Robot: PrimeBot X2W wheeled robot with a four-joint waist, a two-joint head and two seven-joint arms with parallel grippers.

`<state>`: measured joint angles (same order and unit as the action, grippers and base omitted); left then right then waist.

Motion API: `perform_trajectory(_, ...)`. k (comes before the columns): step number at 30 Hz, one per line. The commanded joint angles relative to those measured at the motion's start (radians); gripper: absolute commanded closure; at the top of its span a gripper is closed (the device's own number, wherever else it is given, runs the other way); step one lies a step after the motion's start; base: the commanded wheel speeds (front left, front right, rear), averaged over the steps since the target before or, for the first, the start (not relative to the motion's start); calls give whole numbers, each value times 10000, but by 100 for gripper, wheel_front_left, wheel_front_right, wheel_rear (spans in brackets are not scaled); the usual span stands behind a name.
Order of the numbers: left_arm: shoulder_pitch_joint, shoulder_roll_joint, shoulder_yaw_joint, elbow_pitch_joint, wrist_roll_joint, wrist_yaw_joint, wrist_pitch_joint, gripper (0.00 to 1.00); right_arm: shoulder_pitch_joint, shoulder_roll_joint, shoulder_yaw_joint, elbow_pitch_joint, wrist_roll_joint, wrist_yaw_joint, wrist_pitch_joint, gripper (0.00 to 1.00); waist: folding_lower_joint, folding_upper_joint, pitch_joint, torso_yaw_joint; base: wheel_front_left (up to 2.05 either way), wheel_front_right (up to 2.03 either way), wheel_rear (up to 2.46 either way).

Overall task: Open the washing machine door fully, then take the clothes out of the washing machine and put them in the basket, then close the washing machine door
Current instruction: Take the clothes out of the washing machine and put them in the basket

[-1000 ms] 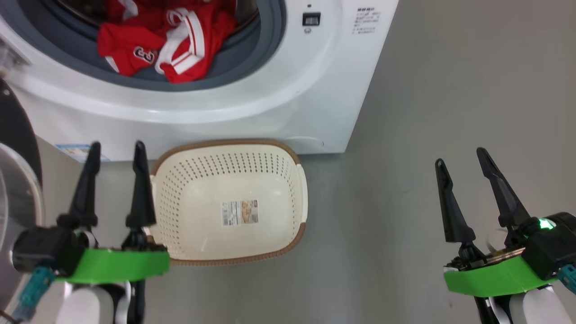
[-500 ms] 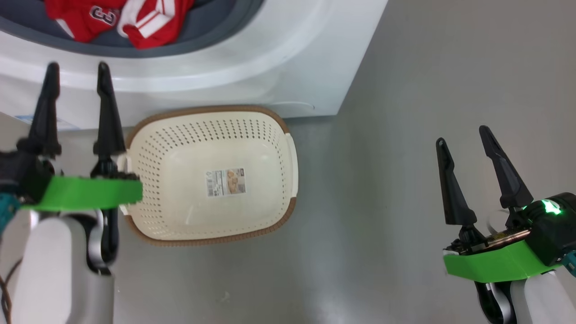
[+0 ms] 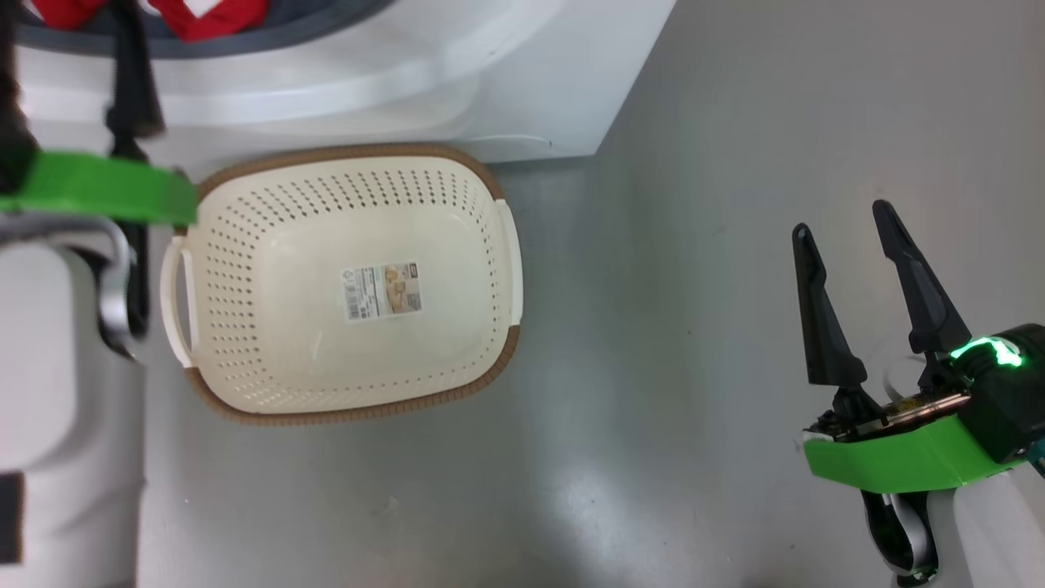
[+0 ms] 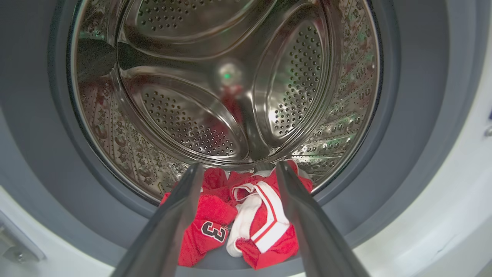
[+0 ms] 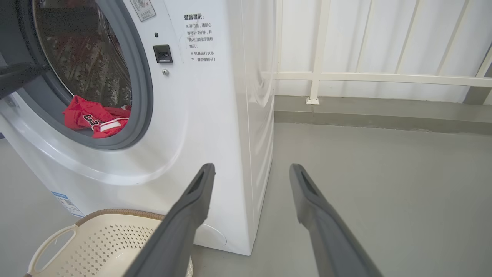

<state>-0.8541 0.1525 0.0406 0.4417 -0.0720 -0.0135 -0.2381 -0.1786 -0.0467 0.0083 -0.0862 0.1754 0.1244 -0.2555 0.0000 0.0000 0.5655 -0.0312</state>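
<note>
The washing machine (image 3: 490, 73) stands with its mouth uncovered; its door is out of view. Red clothes (image 4: 209, 213) with white trim lie at the front of the steel drum (image 4: 230, 77), partly on the grey seal, and they also show in the right wrist view (image 5: 88, 115). My left gripper (image 4: 240, 166) is open just outside the mouth, its fingers framing the clothes without touching them. The cream basket (image 3: 351, 152) sits on the floor against the machine's front, with nothing in it but its label. My right gripper (image 3: 841, 219) hangs open over bare floor, to the right of the basket.
Grey floor (image 3: 653, 327) spreads right of the machine and basket. A white railing (image 5: 346, 77) and a low kerb run behind the machine's right side. My pale left forearm (image 3: 57, 351) passes close by the basket's left handle.
The head camera has shifted, so the scene sits higher and more to the left. My left arm has reached forward toward the drum mouth. The right gripper has moved down a little.
</note>
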Motion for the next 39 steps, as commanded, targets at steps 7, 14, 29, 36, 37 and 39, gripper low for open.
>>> perform_trajectory(7, -1373, 990, 137, 1165, 350, 319, 505, 0, -238, -35, 310, -221, 66, 63, -63, 0, 0, 0, 561, -278, 0, 0, 0)
perform_trajectory(14, -2244, 1318, -51, 2434, 736, 781, 1130, 0, -283, -35, 409, -153, 114, 63, -63, 0, 0, 0, 664, -492, 0, 0, 0)
perform_trajectory(29, -3660, 2081, -389, 4788, 1190, 1268, 2323, 0, -306, -35, 680, -55, 198, 63, -63, 0, 0, 0, 741, -918, 0, 0, 0)
perform_trajectory(36, -3981, 2384, -762, 5599, 1512, 1410, 2629, 0, -331, -35, 767, -11, 306, 63, -63, 0, 0, 0, 798, -1049, 0, 0, 0)
perform_trajectory(37, -4026, 2426, -845, 5691, 1592, 1452, 2658, 0, -339, -35, 782, -7, 317, 63, -63, 0, 0, 0, 806, -1067, 0, 0, 0)
perform_trajectory(39, -4113, 2500, -1003, 5855, 1737, 1520, 2699, 0, -353, -35, 817, 3, 351, 63, -63, 0, 0, 0, 820, -1101, 0, 0, 0)
